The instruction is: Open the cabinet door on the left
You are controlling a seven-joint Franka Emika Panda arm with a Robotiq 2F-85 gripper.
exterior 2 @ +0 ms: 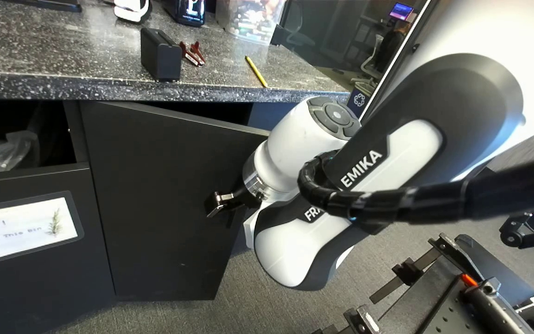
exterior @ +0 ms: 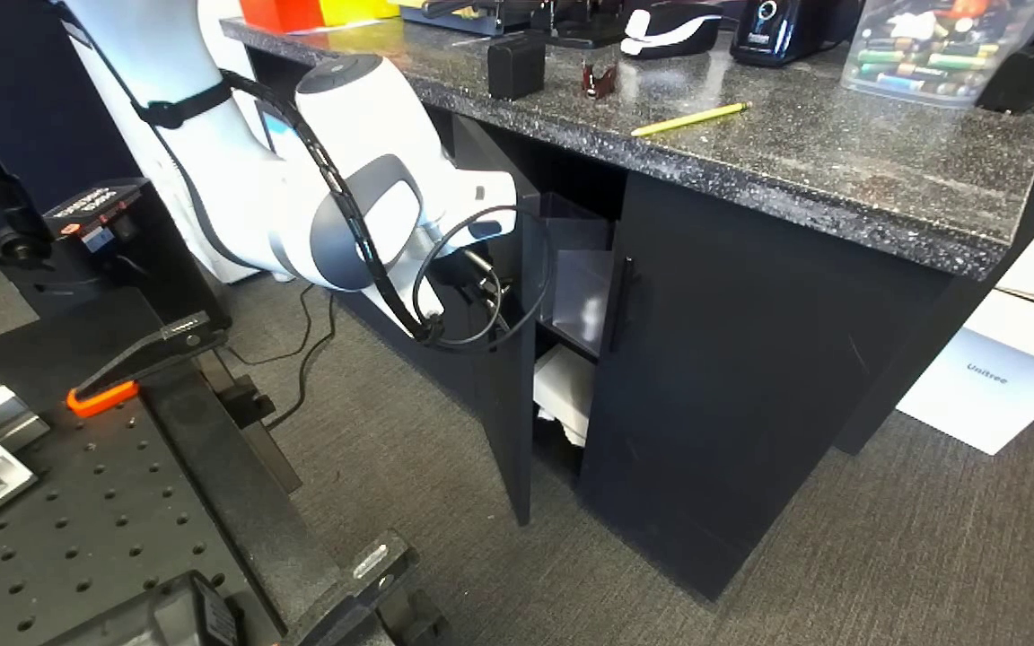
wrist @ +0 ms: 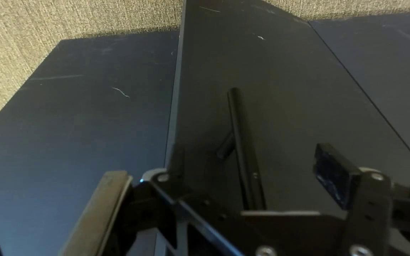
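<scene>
So, the left cabinet door (exterior 2: 155, 199) is swung partway out. In an exterior view it stands left of its twin black door (exterior: 732, 377); through the gap I see a translucent plastic bin (exterior: 582, 287) on a shelf (exterior: 566, 341) and something white (exterior: 564, 384) below. My claw (wrist: 253, 165) is at the door's outer face, fingers (wrist: 336, 177) apart; in the wrist view the slim black bar handle (wrist: 242, 135) shows between them, visible space either side. Can't tell from here whether a finger touches the door. Panda arm (exterior 2: 401, 153) extends in from the right in an exterior view, partly covering the door. There, a white printed sign (exterior 2: 23, 229) sits on the black panel (exterior 2: 26, 283) left of the door. Up top, on the speckled table (exterior: 840, 170): yellow pencil (exterior: 692, 119) close to the near edge, black rectangular block (exterior: 517, 68) left of it, clear tub (exterior: 880, 20) of small colourful items (exterior: 894, 70) at the right. White Unitree box (exterior: 988, 386) right of the twin door. Perforated black board (exterior: 91, 520) near left, orange-tipped clamp (exterior: 149, 353) at its far side.
</scene>
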